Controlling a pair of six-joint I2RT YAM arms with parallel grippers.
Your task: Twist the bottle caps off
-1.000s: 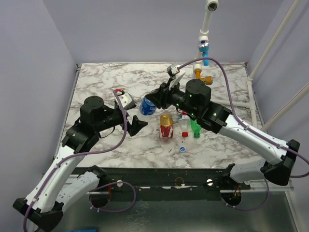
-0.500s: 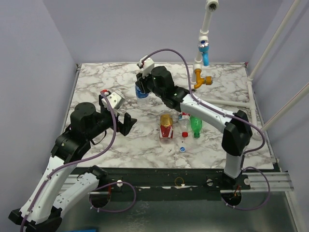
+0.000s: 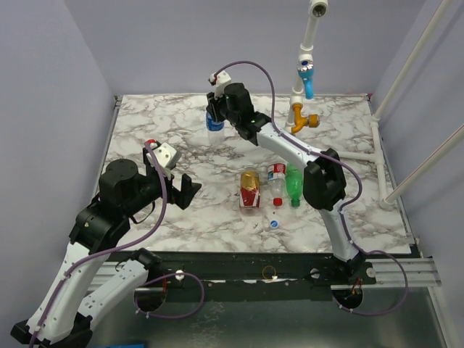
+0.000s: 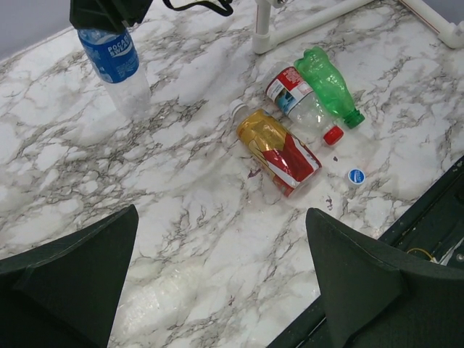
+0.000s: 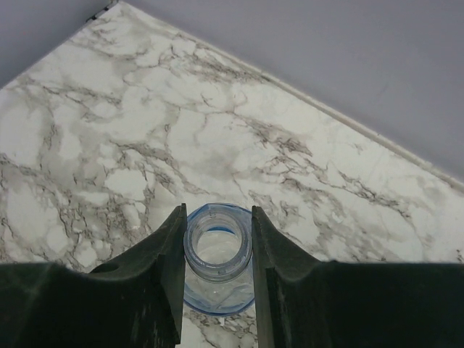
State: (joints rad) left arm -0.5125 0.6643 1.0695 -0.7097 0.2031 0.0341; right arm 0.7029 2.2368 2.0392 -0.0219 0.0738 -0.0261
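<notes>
A: Grippers?
B: The right gripper (image 5: 216, 233) pinches the neck of the blue-label bottle (image 4: 116, 61), which stands upright toward the table's (image 3: 145, 123) far side, mouth uncapped. The left gripper (image 4: 220, 217) gapes wide, holding nothing.
A: Cap?
B: The bluish-white cap (image 4: 355, 176) lies near the amber bottle (image 4: 279, 151).

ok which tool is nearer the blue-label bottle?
Right. The right tool grips the blue-label bottle by its open neck; the left tool hangs open, well apart from it toward the near left.

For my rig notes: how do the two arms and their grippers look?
The left arm and right arm have white links, black joint housings and a purple cable along them. The left gripper and right gripper each have two dark, wedge-shaped fingers.
</notes>
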